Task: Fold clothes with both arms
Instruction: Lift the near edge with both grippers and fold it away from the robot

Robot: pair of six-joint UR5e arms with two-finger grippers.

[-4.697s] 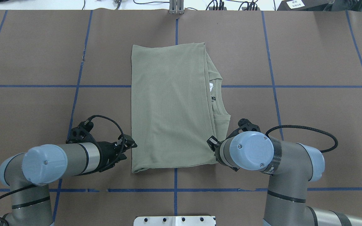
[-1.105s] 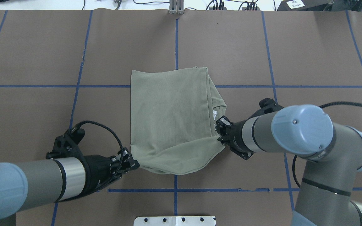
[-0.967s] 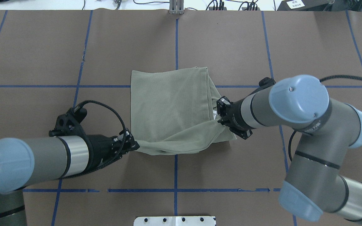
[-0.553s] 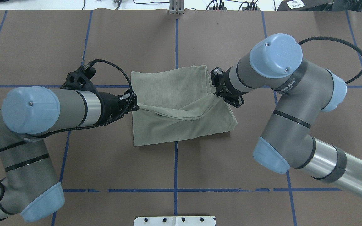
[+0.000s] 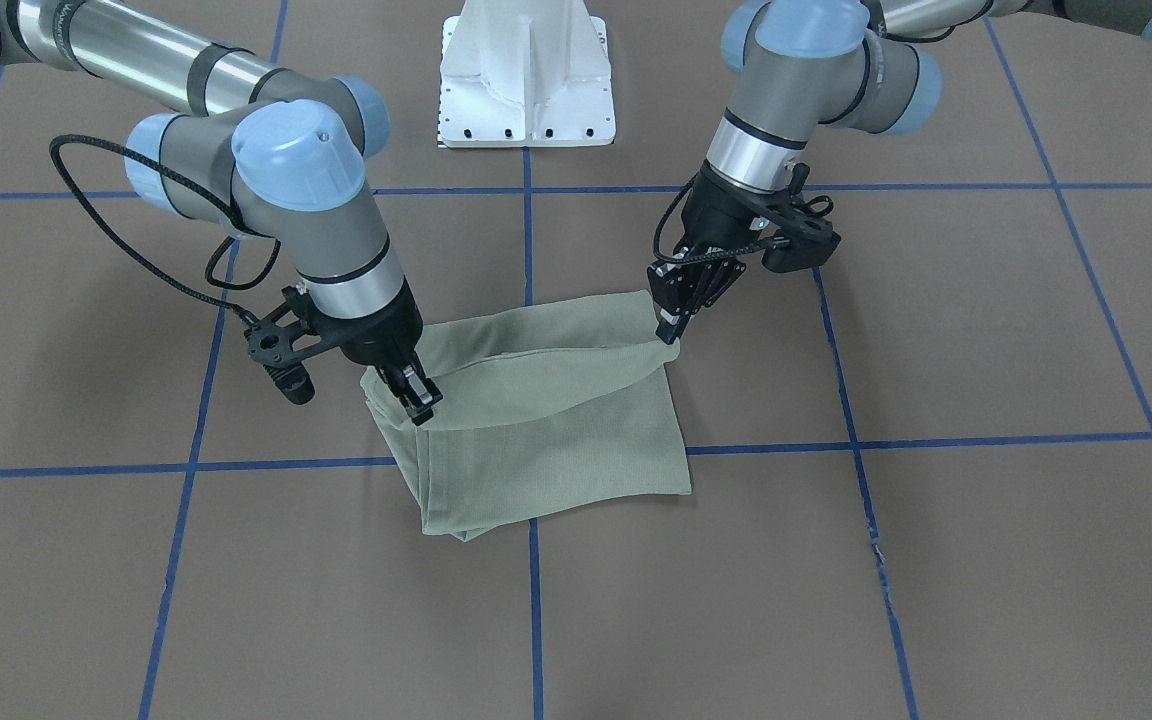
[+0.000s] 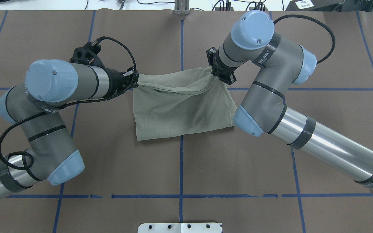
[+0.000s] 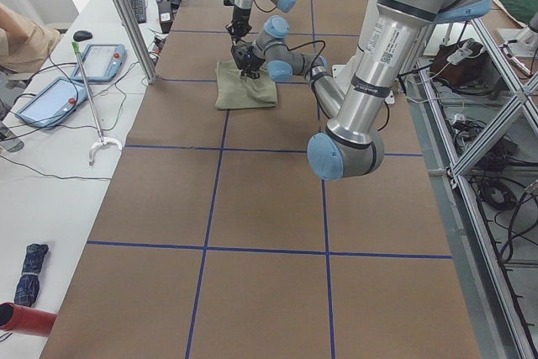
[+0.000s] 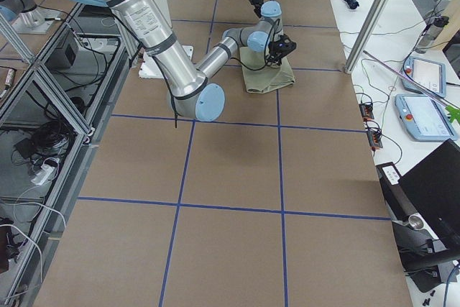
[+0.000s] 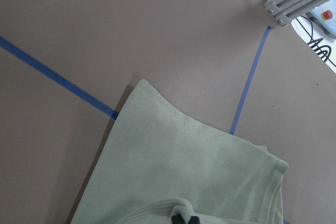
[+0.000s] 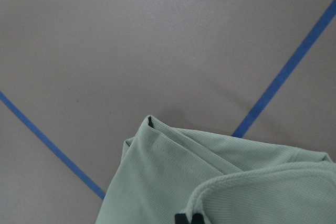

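Shirt (image 6: 180, 110) is lying mid-table (image 6: 303, 48), its lifted edge sagging between the two grippers over its far side. Left gripper (image 6: 137, 83) is pinching one corner shut; right gripper (image 6: 215, 72) is pinching the other. The halving fold seems nearly laid: next, lowering that edge evenly onto the far edge, then releasing. Open surface is showing beyond both corners.

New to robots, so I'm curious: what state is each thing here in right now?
shirt: doubled over, one edge held up and sagging between its two pinched corners.
left gripper: shut on one corner of the shirt.
right gripper: shut on the other corner.
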